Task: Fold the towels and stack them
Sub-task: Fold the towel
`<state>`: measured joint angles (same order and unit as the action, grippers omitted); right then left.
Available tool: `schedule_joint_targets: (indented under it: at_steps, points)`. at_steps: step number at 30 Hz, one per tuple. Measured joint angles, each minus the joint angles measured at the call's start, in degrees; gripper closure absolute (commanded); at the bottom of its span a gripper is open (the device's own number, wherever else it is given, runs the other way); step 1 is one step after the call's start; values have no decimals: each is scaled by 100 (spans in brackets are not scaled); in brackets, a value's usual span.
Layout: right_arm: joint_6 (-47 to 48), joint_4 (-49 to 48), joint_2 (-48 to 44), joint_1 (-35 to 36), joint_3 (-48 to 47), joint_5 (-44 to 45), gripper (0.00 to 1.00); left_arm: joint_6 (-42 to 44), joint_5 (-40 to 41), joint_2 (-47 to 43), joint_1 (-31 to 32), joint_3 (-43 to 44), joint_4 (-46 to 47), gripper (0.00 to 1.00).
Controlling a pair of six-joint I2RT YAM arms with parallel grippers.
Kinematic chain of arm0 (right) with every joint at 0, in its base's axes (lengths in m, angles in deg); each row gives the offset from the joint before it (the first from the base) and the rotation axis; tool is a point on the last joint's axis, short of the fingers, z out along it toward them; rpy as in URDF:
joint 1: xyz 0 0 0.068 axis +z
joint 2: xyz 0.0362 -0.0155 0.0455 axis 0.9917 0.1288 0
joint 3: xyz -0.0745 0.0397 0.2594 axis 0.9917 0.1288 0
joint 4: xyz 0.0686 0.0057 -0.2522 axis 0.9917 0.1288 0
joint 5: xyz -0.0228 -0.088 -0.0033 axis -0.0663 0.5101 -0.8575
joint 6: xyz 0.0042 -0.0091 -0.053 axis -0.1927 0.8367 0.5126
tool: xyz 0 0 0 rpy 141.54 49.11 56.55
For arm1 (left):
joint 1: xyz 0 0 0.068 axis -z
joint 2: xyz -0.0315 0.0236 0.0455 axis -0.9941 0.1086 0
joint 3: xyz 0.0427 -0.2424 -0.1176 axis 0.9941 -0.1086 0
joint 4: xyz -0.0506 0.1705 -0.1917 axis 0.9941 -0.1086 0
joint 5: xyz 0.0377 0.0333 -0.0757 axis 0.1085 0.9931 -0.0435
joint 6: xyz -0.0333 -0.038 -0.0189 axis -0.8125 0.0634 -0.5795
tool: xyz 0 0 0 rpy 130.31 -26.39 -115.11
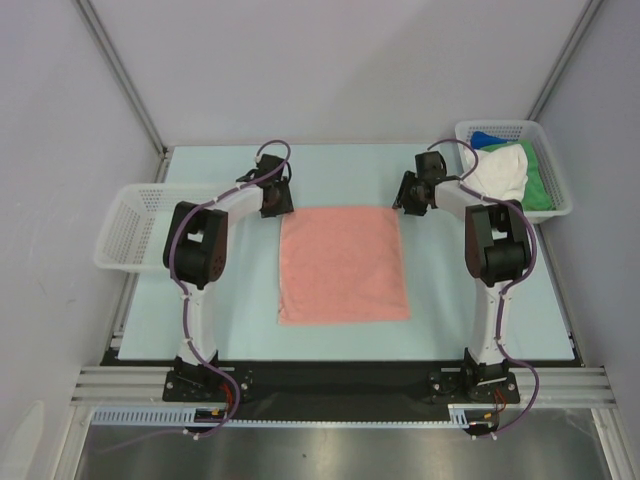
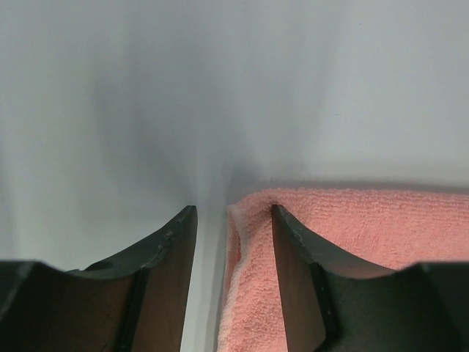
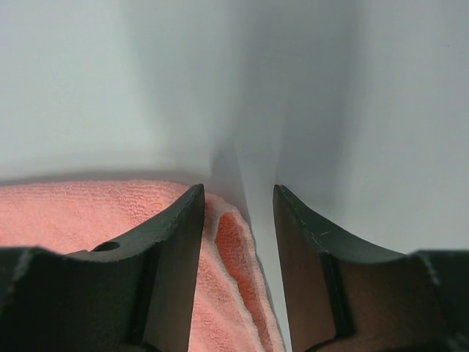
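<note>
The pale blue-green table (image 1: 250, 335) carries the whole working area. The salmon pink terry towel (image 1: 342, 265) lies flat and unfolded at its centre, between the two arms.

A white perforated plastic basket (image 1: 115, 240) overhangs the table's left edge and shows nothing inside it. A matching basket (image 1: 500, 124) at the far right corner holds the crumpled white towel (image 1: 500, 172), the green towel (image 1: 540, 180) and the blue towel (image 1: 487, 139).

The left gripper (image 2: 233, 213) sits at the pink towel's far left corner and the right gripper (image 3: 239, 191) at its far right corner. In both wrist views the jaws stand apart and straddle the corner's side edge, with one finger over the cloth and the other over bare table. Neither gripper is clamped on anything yet.

The step in hand appears to be pinching both far corners for the first fold.

Risks from here:
- **Missed pinch:** the cloth edge lies close against one finger, so a closing jaw may push the hem aside instead of catching it.
- **Skewed fold:** if only one gripper catches, lifting would drag the towel askew and the fold would come out crooked.
- **Bunched corner:** the cloth rucked beside the right gripper's finger could be caught as a thick wad.
</note>
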<state>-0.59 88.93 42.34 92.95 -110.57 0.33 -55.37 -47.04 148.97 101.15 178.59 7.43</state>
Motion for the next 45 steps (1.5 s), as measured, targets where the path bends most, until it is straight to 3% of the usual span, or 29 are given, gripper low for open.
schedule_joint_targets:
  at_steps: [22, 39, 41, 44, 45]
  points:
    - [7, -608, -898, 15, 802, 0, 49, 0, -157, 15, -2, 2, 59, 53]
    - [411, 22, 44, 234, -68, 101, 52, -4, -173, 59, -2, 33, 90, 59]
    - [431, 57, 44, 234, -81, 144, 55, -4, -179, 59, -2, 22, 120, 59]
    - [476, 96, 55, 234, -81, 181, 69, -7, -195, 61, -2, 2, 188, 66]
    - [485, 107, 63, 234, -90, 188, 79, -9, -201, 66, -2, 2, 205, 69]
